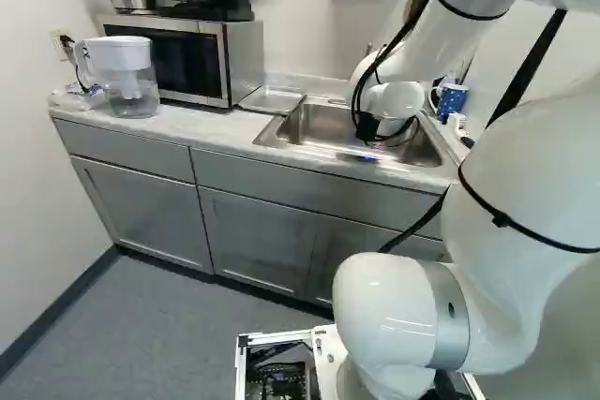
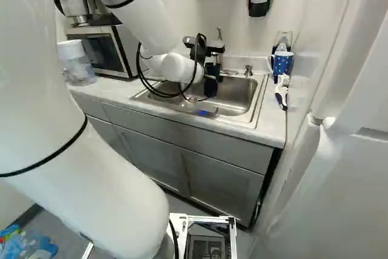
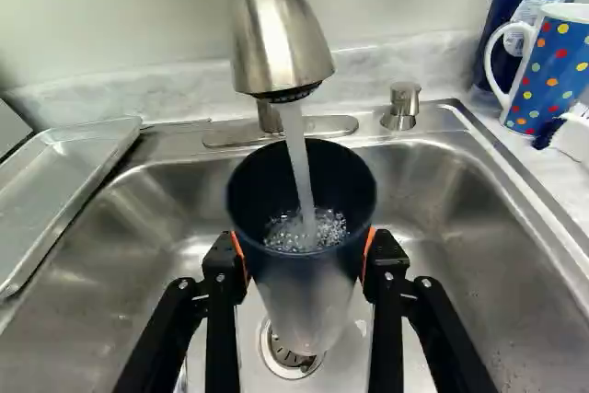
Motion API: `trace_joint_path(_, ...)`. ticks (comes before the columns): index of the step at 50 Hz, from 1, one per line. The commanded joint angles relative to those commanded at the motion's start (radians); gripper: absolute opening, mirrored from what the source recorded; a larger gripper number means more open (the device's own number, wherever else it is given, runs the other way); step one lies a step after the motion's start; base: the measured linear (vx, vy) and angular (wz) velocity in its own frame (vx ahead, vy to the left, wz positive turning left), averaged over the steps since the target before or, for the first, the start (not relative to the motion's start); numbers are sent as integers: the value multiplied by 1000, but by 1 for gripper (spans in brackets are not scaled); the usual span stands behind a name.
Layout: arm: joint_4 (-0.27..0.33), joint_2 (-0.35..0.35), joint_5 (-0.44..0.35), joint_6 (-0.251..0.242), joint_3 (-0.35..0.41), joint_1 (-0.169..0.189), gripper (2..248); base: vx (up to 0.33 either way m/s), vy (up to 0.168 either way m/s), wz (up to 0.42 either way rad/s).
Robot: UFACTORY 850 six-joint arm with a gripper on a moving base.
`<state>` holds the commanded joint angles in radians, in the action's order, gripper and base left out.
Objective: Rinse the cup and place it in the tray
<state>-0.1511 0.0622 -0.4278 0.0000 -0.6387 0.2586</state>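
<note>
The tall, dark blue plastic cup (image 3: 299,273) is right there over the stainless steel sink (image 3: 138,227), the jaws holding it from both sides, orange pads against its wall. A stream of water (image 3: 298,158) falls into it from the brushed metal faucet (image 3: 276,34), bubbling inside. Beneath it I can see part of the round drain (image 3: 283,354). The shallow silver metal tray (image 3: 64,177) sits beside the basin, toward the steel-and-black microwave (image 1: 225,53). Across the sink, a blue mug with coloured dots (image 3: 555,66) stands on the pale table (image 1: 202,128).
</note>
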Motion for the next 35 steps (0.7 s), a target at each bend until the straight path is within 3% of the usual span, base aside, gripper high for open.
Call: trace_joint_path(35, 0, 0, 0, 0, 0, 0, 126, 0, 0, 0)
